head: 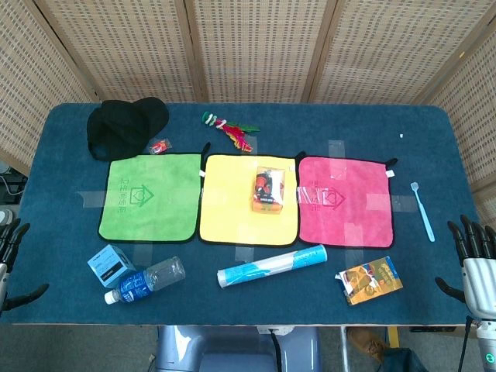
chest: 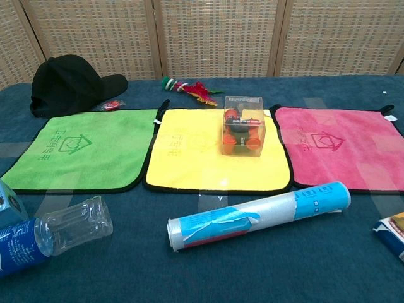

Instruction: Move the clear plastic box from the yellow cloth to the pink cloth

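1. At the far left edge of the head view, the left hand point(head: 11, 244) hangs over the edge of the blue surface point(head: 70, 132), partly cut off by the frame; its dark fingers point(head: 17, 232) are spread apart and hold nothing. The chest view does not show it.
2. Far left on the surface lies a black cap point(head: 124, 126), with a small red packet point(head: 159, 146) just beside it, too small to read.
3. Near left, a pale blue carton point(head: 111, 265) sits beside a toppled water bottle point(head: 146, 281); the chest view cuts off both at its left edge.
4. Three cloths lie in a row: the green cloth point(head: 151, 198), the yellow cloth point(head: 240, 205) and the pink cloth point(head: 349, 203).
5. The clear plastic box point(chest: 243, 125) stands upright on the right part of the yellow cloth, about midway between its near and far edges, apart from the pink cloth. Its contents look red, orange and black, but are hard to make out.
6. Beyond the yellow cloth lies a red-and-green toy point(head: 229, 129), its form unclear.
7. Near the cloths, a wrapped roll point(chest: 259, 213) lies on its side.
8. Right of it lies an orange packet point(head: 369, 280), only a corner visible in the chest view.
9. A light blue spoon point(head: 423, 211) lies right of the pink cloth.
10. The right hand point(head: 474, 260) is at the right edge, fingers point(head: 465, 236) apart and holding nothing, its wrist cut off below.
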{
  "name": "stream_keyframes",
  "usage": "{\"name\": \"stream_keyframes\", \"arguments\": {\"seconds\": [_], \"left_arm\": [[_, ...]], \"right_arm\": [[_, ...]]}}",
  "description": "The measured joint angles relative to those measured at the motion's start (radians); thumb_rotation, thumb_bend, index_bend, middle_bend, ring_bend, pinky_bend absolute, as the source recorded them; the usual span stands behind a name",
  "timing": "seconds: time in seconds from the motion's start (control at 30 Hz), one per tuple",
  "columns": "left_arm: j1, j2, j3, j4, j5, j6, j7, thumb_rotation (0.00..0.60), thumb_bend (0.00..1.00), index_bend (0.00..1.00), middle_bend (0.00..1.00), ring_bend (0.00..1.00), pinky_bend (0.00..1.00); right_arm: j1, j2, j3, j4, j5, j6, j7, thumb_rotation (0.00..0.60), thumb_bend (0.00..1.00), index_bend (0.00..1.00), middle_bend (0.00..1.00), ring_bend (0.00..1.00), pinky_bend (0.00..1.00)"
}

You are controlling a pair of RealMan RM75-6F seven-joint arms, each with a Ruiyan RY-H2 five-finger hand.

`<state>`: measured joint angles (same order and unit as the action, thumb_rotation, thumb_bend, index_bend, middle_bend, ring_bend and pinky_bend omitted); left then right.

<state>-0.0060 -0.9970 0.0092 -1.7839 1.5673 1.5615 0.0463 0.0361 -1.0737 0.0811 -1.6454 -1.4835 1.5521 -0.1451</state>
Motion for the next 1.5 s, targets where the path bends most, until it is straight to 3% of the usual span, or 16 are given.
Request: {"name": "stream_keyframes", "arguments": {"seconds": [0.27, 0.33, 0.37, 0.5, 0.63, 0.7, 0.8, 0.9, 1.13, 1.5], "left_arm": [[-0.002, -0.001, -0.011, 0.001, -0.005, 0.006, -0.009, 0.600, 0.00, 0.00, 0.00, 0.00, 0.00], [-0.003, -0.003, -0.014, 0.002, -0.006, 0.006, -0.007, 0.600, 0.00, 0.00, 0.00, 0.00, 0.00], [-0.005, -0.005, -0.015, 0.002, -0.008, 0.004, -0.005, 0.600, 0.00, 0.00, 0.00, 0.00, 0.00], [-0.013, -0.010, -0.019, 0.002, -0.020, -0.014, 0.006, 0.600, 0.00, 0.00, 0.00, 0.00, 0.00], [-0.022, -0.017, -0.038, 0.000, -0.072, -0.030, 0.019, 0.600, 0.00, 0.00, 0.00, 0.00, 0.00], [-0.030, -0.021, -0.051, -0.001, -0.104, -0.045, 0.029, 0.600, 0.00, 0.00, 0.00, 0.00, 0.00], [-0.043, -0.027, -0.065, -0.001, -0.138, -0.070, 0.045, 0.600, 0.00, 0.00, 0.00, 0.00, 0.00], [-0.055, -0.032, -0.077, 0.001, -0.171, -0.092, 0.053, 0.600, 0.00, 0.00, 0.00, 0.00, 0.00], [-0.085, -0.045, -0.102, 0.007, -0.243, -0.140, 0.087, 0.600, 0.00, 0.00, 0.00, 0.00, 0.00], [-0.114, -0.060, -0.121, 0.020, -0.320, -0.192, 0.117, 0.600, 0.00, 0.00, 0.00, 0.00, 0.00]], "right_arm": [[0.015, 0.005, 0.004, 0.001, 0.018, -0.041, 0.015, 0.600, 0.00, 0.00, 0.00, 0.00, 0.00], [0.031, 0.009, 0.008, 0.000, 0.019, -0.065, 0.019, 0.600, 0.05, 0.00, 0.00, 0.00, 0.00], [0.040, 0.013, 0.012, -0.002, 0.019, -0.077, 0.019, 0.600, 0.10, 0.01, 0.00, 0.00, 0.00], [0.096, 0.040, 0.035, -0.036, 0.021, -0.142, 0.007, 0.600, 0.54, 0.19, 0.10, 0.01, 0.00], [0.216, 0.073, 0.090, -0.088, 0.033, -0.271, -0.065, 0.600, 0.91, 0.24, 0.18, 0.09, 0.07], [0.278, 0.084, 0.117, -0.110, 0.058, -0.349, -0.097, 0.600, 0.99, 0.27, 0.21, 0.13, 0.16], [0.390, 0.093, 0.162, -0.135, 0.117, -0.487, -0.133, 0.600, 1.00, 0.31, 0.25, 0.20, 0.23], [0.516, 0.076, 0.198, -0.124, 0.170, -0.625, -0.162, 0.600, 1.00, 0.33, 0.26, 0.21, 0.23], [0.829, -0.087, 0.232, 0.056, 0.322, -0.912, -0.253, 0.600, 1.00, 0.33, 0.25, 0.21, 0.23], [1.056, -0.284, 0.216, 0.265, 0.541, -1.015, -0.352, 0.600, 1.00, 0.34, 0.28, 0.21, 0.24]]}}
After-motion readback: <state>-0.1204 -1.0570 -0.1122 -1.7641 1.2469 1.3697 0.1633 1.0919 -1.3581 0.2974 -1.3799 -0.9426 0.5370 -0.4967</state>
